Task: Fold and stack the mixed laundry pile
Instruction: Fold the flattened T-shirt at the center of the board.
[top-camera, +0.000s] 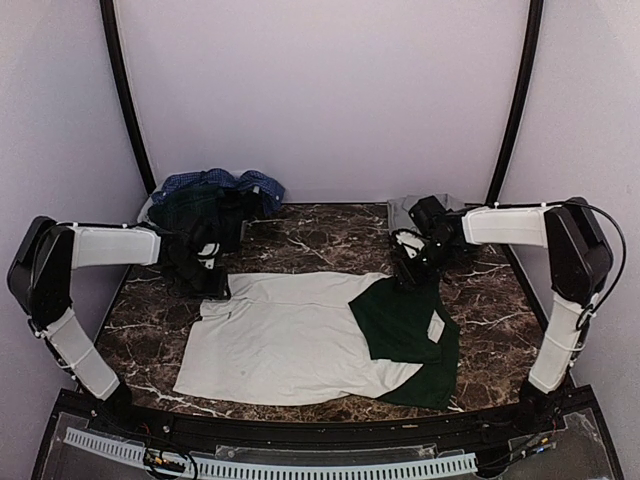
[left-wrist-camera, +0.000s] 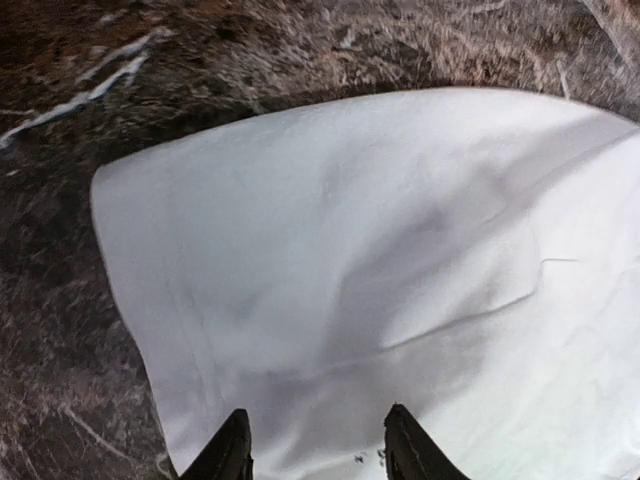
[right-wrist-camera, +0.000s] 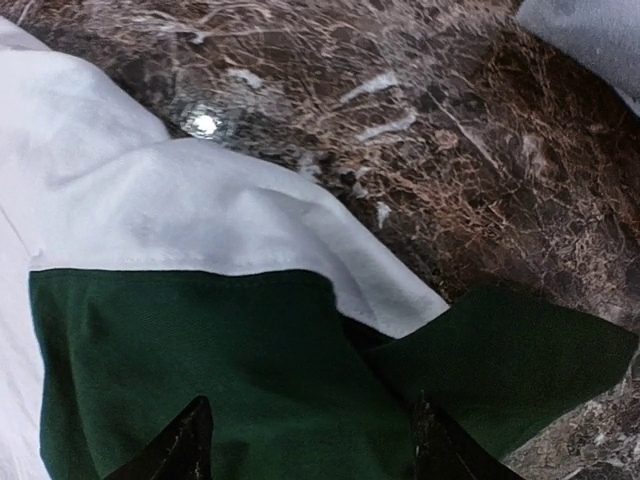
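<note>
The white tee (top-camera: 285, 335) lies spread flat on the dark marble table (top-camera: 330, 235), its dark green sleeve (top-camera: 405, 325) folded in on the right. My left gripper (top-camera: 212, 282) is open over the tee's far left corner; its view shows white cloth (left-wrist-camera: 400, 270) under the spread fingertips (left-wrist-camera: 232, 450). My right gripper (top-camera: 410, 272) is open over the green sleeve's far edge (right-wrist-camera: 250, 370), where it meets white cloth (right-wrist-camera: 170, 215). The rest of the laundry pile, a blue checked shirt (top-camera: 225, 182) and a dark tartan shirt (top-camera: 200, 215), sits at the back left.
A pale grey cloth (top-camera: 405, 208) lies at the back right behind the right gripper, and shows in the right wrist view (right-wrist-camera: 590, 35). A pale slatted strip (top-camera: 270, 465) runs along the near edge. Slanting black poles (top-camera: 125, 95) frame the back.
</note>
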